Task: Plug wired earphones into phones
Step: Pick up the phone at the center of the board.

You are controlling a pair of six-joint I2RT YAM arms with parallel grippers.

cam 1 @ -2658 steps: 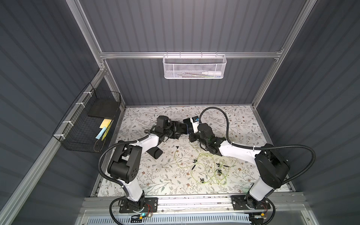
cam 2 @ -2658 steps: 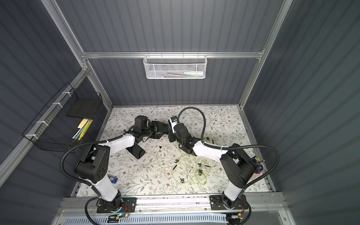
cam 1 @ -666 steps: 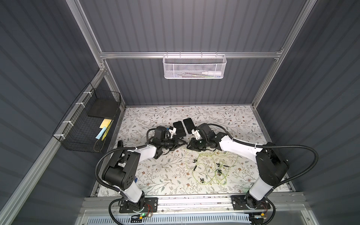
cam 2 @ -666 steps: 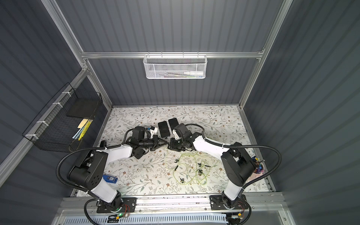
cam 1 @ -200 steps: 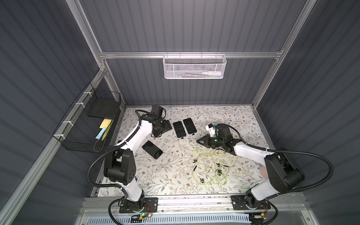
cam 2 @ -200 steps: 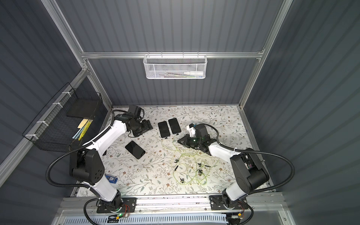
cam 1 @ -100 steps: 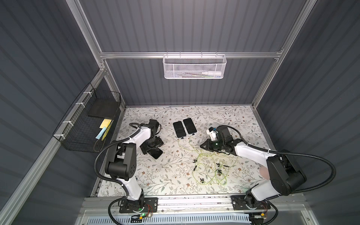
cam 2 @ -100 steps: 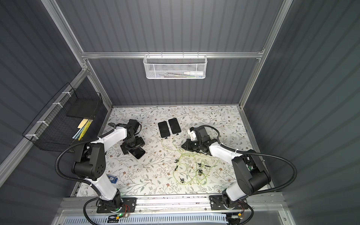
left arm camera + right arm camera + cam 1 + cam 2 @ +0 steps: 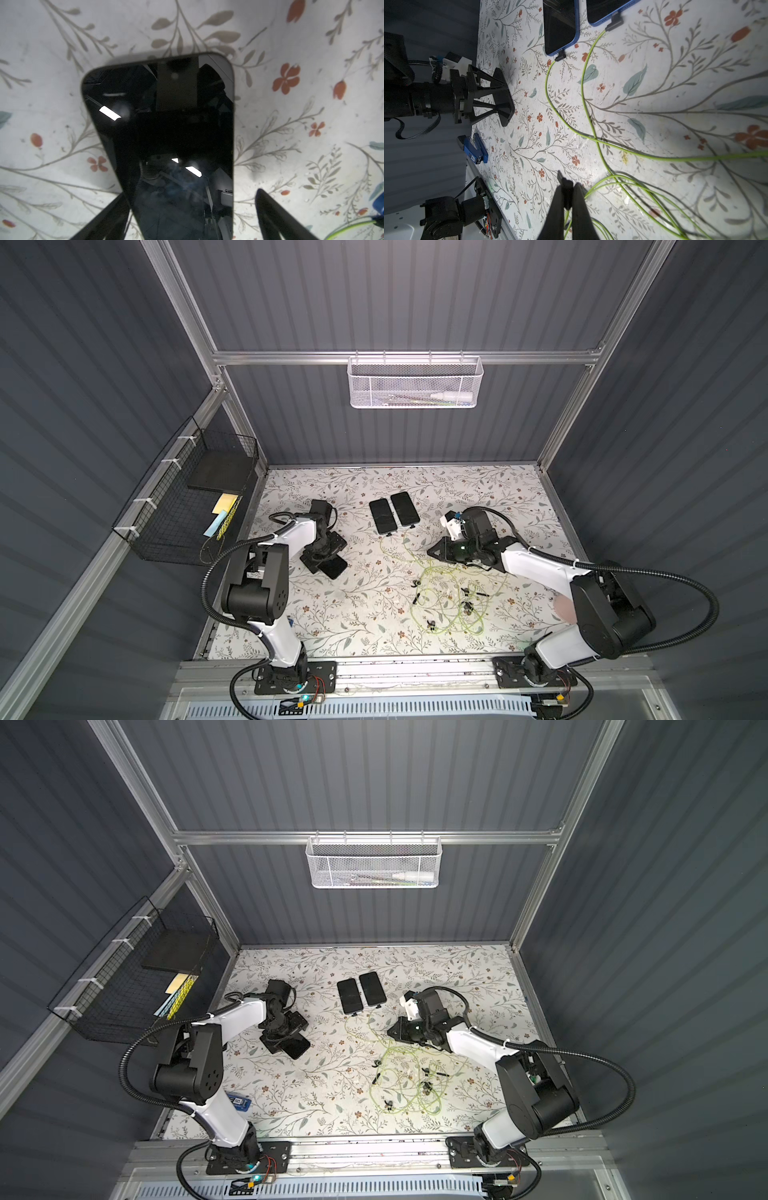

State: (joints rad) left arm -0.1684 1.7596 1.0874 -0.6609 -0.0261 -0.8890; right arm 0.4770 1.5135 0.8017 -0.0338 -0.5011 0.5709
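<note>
— So, where are the earphones (image 9: 449, 608)?
— Their green cords lie tangled on the worktop (image 9: 478, 489), lower right of centre in both top views. Two cords run up to two phones (image 9: 382, 516) lying side by side just above centre. A black plug (image 9: 560, 56) sits in the near end of each.
— And the third phone (image 9: 337, 569)?
— Flat, screen up, left of centre, well apart from the pair.
— The grippers?
— The left gripper (image 9: 322, 558) points down over that phone with its jaws wide apart, one finger (image 9: 108, 216) on either side of the phone's end. One finger is just beside the edge and the other stands clear of it. The right gripper (image 9: 432, 552), right of centre, is pinched together on a small black piece of the earphones, and cord trails out from between its fingers (image 9: 556, 207).
</note>
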